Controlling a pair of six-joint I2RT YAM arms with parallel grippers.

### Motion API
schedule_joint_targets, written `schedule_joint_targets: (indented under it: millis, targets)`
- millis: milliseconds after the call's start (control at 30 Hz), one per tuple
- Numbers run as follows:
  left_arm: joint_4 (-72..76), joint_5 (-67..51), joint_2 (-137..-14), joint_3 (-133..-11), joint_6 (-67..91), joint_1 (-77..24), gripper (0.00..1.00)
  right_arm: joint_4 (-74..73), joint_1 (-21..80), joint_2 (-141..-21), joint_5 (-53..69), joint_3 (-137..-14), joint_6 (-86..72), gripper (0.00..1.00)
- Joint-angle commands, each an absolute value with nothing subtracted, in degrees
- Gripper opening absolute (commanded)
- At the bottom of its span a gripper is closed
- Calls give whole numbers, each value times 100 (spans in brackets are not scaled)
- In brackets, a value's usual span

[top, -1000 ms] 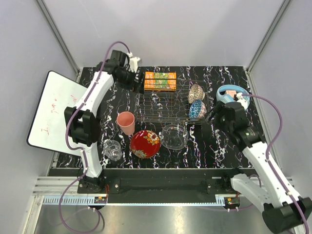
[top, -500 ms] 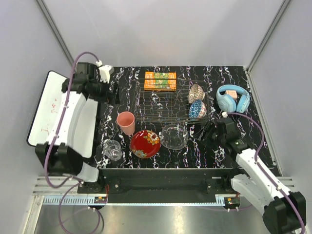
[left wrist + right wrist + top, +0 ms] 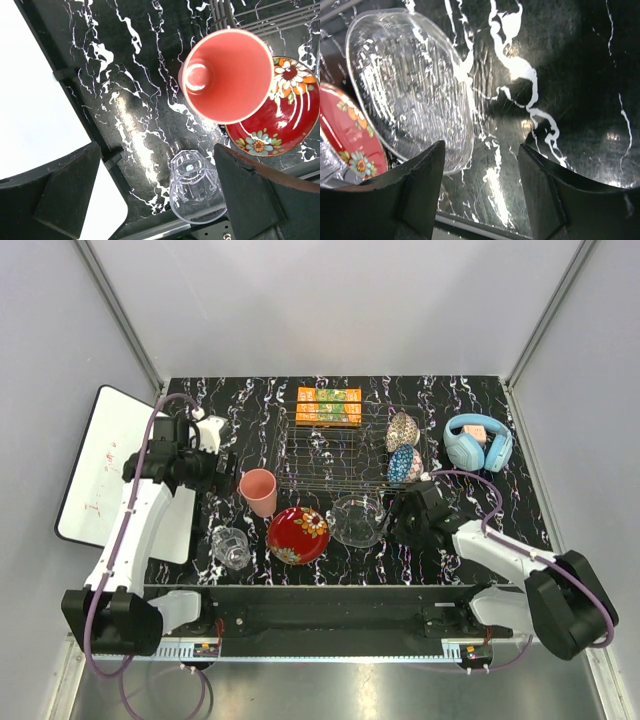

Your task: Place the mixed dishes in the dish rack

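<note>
The dish rack [image 3: 335,455] stands at the back middle, with the small beige patterned bowl [image 3: 402,430] and the blue patterned bowl [image 3: 404,464] on edge at its right end. In front of it sit the pink cup [image 3: 259,491], small clear glass cup [image 3: 230,546], red floral bowl [image 3: 298,535] and clear bowl [image 3: 357,521]. My left gripper [image 3: 222,472] hangs open left of the pink cup [image 3: 227,75], above the glass cup [image 3: 196,186]. My right gripper [image 3: 480,192] is open and low at the clear bowl's [image 3: 410,85] right rim, holding nothing.
An orange-green box [image 3: 328,406] lies behind the rack. Light-blue headphones [image 3: 478,442] rest at the back right. A flat white board [image 3: 105,465] hangs over the table's left edge, partly under my left arm. The red bowl [image 3: 350,135] touches the clear bowl's left side.
My left arm swung from the back by the box out to the left and forward, ending beside the pink cup. My right arm dropped from the rack's right end to the clear bowl.
</note>
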State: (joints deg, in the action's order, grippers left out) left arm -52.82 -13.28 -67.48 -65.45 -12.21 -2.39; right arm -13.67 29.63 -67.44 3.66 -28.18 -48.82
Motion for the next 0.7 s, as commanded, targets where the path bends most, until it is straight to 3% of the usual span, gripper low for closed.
schedule_joint_targets:
  millis: [0, 400, 567, 667]
  targets:
    - [-4781, -1134, -6328, -6495, -1283, -211, 99, -905, 3006, -6978, 26, -3093, -4983, 66]
    - [-4360, -1143, -5924, -5775, -1187, -167, 99, -940, 3085, -7655, -343, -3357, -5168, 59]
    - [-4307, -1028, -5941, -5678, -1081, -158, 99, -1397, 3357, -8146, -712, -3779, -5265, 44]
    - [-4272, -906, -5854, -5555, -1055, -150, 99, -1538, 3463, -8200, -773, -3876, -5273, 42]
